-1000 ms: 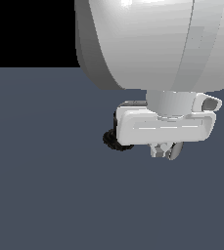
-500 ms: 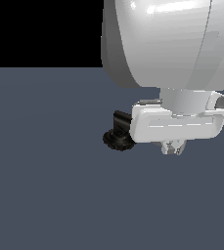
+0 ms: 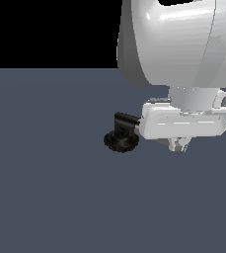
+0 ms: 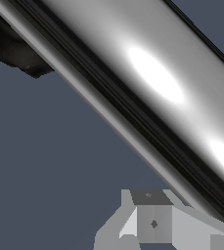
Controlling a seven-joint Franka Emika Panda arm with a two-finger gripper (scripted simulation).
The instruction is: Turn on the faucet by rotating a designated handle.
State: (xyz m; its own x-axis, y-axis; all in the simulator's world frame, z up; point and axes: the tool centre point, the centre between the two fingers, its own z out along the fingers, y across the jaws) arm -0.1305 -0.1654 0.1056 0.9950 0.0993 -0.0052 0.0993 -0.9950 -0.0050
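In the exterior view the faucet shows its black ridged round base (image 3: 120, 142) and black elbow (image 3: 126, 121). My white gripper (image 3: 179, 146) hangs just to the exterior view's right of the elbow and hides the handle there, its short fingers close together. In the wrist view the handle (image 4: 152, 93) is a shiny silver cylinder running diagonally across the picture, very close to the camera. The black base (image 4: 13, 49) peeks out behind it. The gripper (image 4: 155, 229) sits beside the handle, shut, with nothing between its fingers.
The faucet stands on a flat dark grey-blue floor (image 3: 50, 188). The big white arm link (image 3: 178, 44) fills the upper part of the exterior view's right side.
The arm and gripper have shifted towards the exterior view's right, uncovering more of the black elbow. The faucet base has stayed where it was.
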